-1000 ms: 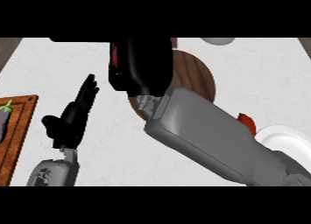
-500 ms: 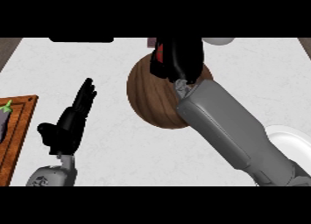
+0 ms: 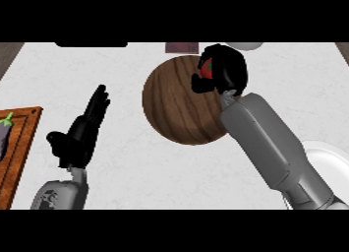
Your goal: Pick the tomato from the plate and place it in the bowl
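The right hand [image 3: 224, 74] is curling round the tomato [image 3: 205, 68], red showing between the black fingers, and it is now hanging over the far edge of the wooden bowl [image 3: 177, 106]; a second ago it was nearer the counter's middle with the bowl mostly hidden. By my reckoning the carry is nearly done and only the release remains. The grey forearm is stretching diagonally up from the white plate [image 3: 335, 162]. The left hand [image 3: 81, 133] is resting open at the left, fingers up
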Robot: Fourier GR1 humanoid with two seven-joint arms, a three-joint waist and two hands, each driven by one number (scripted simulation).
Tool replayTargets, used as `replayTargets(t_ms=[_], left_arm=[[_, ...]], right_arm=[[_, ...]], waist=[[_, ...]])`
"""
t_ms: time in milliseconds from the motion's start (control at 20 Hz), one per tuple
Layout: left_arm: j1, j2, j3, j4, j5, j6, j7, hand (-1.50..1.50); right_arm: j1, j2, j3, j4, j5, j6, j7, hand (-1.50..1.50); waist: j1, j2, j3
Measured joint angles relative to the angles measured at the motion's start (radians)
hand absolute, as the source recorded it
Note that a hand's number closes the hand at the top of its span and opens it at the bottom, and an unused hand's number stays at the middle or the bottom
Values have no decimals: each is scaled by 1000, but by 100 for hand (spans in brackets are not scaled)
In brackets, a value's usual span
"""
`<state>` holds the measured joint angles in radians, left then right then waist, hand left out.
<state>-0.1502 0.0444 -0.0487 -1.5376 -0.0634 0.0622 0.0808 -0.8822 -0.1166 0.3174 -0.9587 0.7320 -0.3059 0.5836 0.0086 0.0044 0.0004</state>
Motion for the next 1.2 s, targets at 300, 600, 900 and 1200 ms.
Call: replayTargets(t_ms=[300,600,900,1200], left_arm=[[9,-2,-3,-6,-3,-2,0,0],[-8,3,10,-2,4,-5,8,0],[6,0,4,-29,-1,-1,35,0],[20,13,19,-38,9,-15,29,0]], right_arm=[[51,23,-91,78,-131,6,-241,-150],[49,44,-180,44,-209,-63,-398,-150],[104,43,-238,-118,-265,-82,-382,-150],[225,14,-300,-305,-382,-3,-361,-150]], waist=[[4,0,0],[-1,-2,0],[-11,-7,0],[-15,-8,0]])
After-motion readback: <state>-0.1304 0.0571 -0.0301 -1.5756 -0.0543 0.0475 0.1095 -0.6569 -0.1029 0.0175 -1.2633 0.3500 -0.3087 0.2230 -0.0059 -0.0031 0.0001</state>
